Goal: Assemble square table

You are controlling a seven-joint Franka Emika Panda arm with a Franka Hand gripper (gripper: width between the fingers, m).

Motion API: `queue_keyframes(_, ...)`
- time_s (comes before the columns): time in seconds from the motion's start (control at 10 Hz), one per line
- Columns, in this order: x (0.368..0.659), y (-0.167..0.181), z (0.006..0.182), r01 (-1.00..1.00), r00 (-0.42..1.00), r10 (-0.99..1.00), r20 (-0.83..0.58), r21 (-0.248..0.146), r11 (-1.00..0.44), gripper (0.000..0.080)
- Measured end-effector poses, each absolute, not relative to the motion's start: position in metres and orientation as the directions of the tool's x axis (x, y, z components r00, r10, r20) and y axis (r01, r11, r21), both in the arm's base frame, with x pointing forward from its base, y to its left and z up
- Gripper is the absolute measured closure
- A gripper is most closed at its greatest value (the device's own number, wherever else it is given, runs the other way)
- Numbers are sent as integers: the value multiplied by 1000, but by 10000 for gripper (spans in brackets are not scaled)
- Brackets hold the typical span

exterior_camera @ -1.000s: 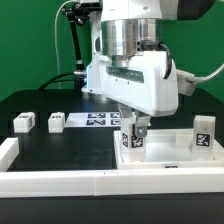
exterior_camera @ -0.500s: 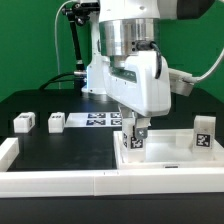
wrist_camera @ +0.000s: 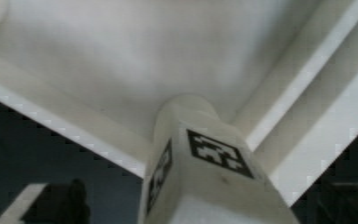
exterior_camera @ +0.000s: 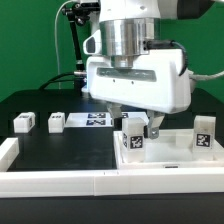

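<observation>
Surface: matte black table (exterior_camera: 70, 148), white plastic rails (exterior_camera: 60, 182) edging it.
Square table: white rimmed plastic slab (exterior_camera: 172, 153) at the exterior view's right; white tagged block leg (exterior_camera: 134, 138) upright on it.
Gripper (exterior_camera: 137, 129): jaws apart, flanking that leg.

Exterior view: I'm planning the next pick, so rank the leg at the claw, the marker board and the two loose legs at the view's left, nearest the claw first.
1. Upright leg, directly under the claw.
2. Marker board, just toward the view's left.
3. Inner loose leg, farther left.
4. Outer loose leg, farthest left.
</observation>
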State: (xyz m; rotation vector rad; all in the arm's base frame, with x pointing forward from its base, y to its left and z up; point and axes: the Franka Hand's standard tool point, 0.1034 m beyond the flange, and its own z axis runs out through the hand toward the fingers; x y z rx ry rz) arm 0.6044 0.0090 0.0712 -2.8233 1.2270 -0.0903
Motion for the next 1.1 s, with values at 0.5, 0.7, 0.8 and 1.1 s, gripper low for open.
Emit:
queue_keyframes(0.5, 605, 9, 74, -337, 938, -340, 63, -61, -940, 150)
queue_keyframes(0.7, 605, 8, 74, -169, 982, -172, 73, -49, -984, 150)
queue_keyframes(0.8, 605, 8, 74, -108, 991, -111, 75, -42, -993, 150)
queue_keyframes(1.1, 605, 8, 74, 76, 994, 75, 77, -10, -997, 150)
